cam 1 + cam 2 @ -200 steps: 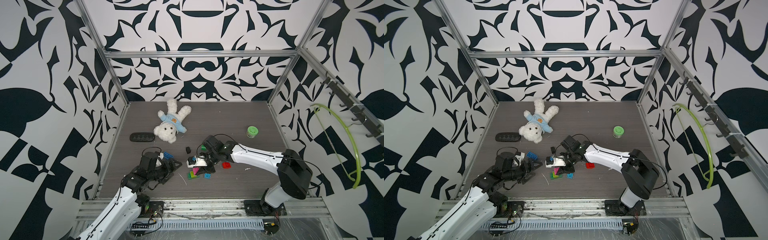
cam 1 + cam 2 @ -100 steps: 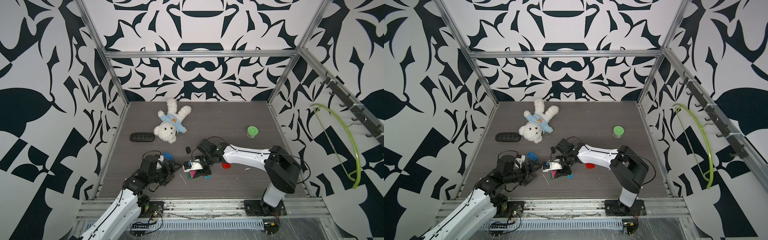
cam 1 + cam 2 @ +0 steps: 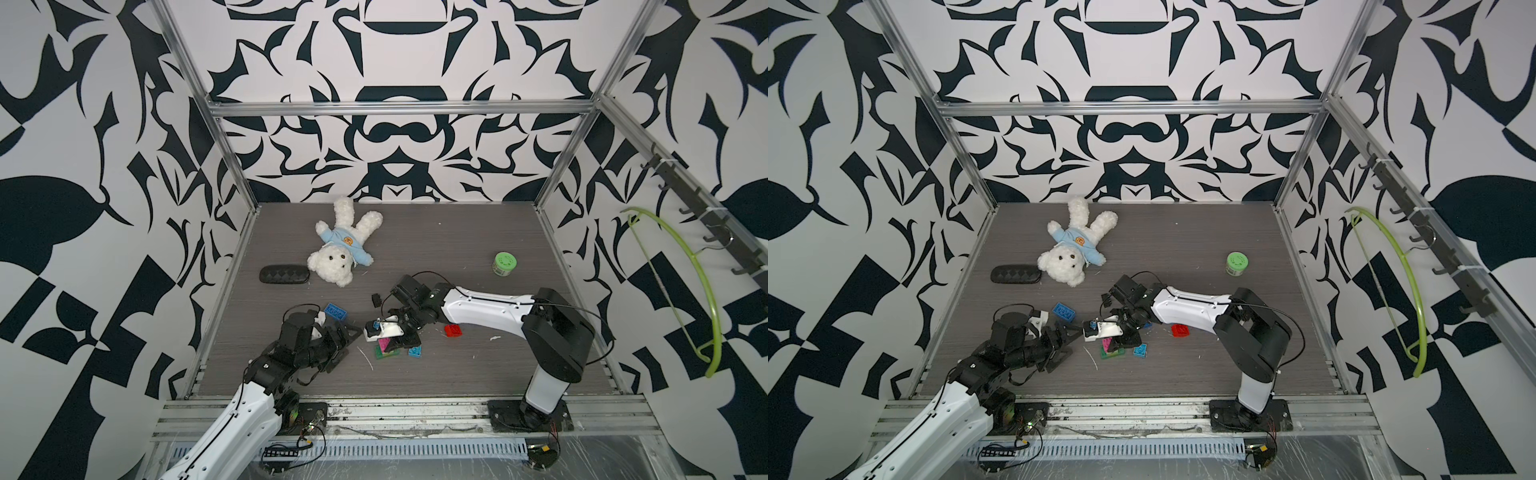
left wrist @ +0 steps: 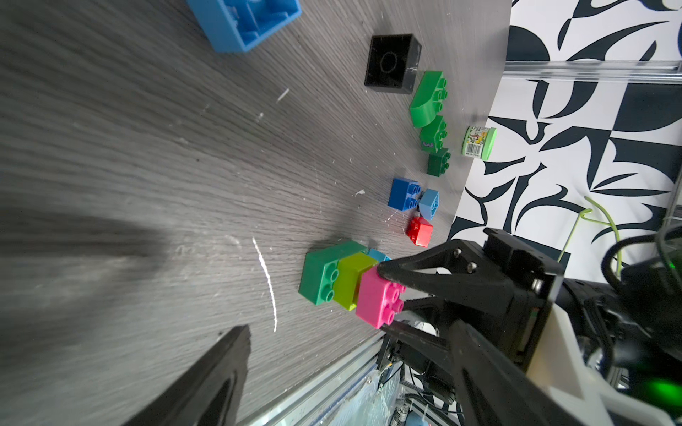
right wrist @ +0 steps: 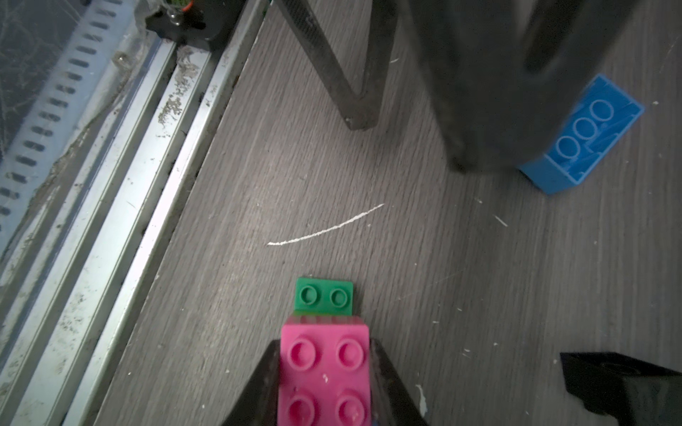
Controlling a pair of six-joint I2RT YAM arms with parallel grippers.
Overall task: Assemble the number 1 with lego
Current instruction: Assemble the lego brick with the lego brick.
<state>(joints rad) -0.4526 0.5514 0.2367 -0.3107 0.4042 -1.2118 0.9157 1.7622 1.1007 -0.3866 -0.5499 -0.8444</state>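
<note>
right gripper (image 5: 324, 343): mine, clamped on the pink brick (image 5: 324, 376), one finger on each side face.
left gripper (image 3: 345, 345): jaws wide apart, nothing between them. It sits low over the table (image 3: 457, 232), left of the stack and not touching it.
stack (image 4: 343, 284): 3 bricks, stepped. The green brick (image 4: 319, 273) is on the table, the lime brick (image 4: 352, 282) is on that, and the pink brick is on top. It stands near the front edge, about mid-width.
lego total: 12 counted in the left wrist view.
green: 4. One is in the stack. The other 3 form the green row (image 4: 435, 129), in a line and close together, behind the stack.
blue: 2. The big blue brick (image 3: 336, 311) is hollow side up, just beside my left gripper. The small blue brick (image 4: 404, 193) lies between the green row and the stack.
light blue: 2. One light blue brick (image 4: 430, 203) is touching the small blue brick. The other (image 3: 414, 352) is just beside the stack.
red: 1. The red brick (image 3: 453, 330) lies right of the stack, apart from it.
black: 1. The black brick (image 3: 377, 299) has its hollow side toward my left wrist camera and lies behind the stack.
pink: 1, lime: 1, both in the stack.
other: 1 teddy bear (image 3: 338, 249) and 1 black case (image 3: 284, 274) toward the back-left. 1 green-lidded jar (image 3: 504, 263) toward the right edge.
</note>
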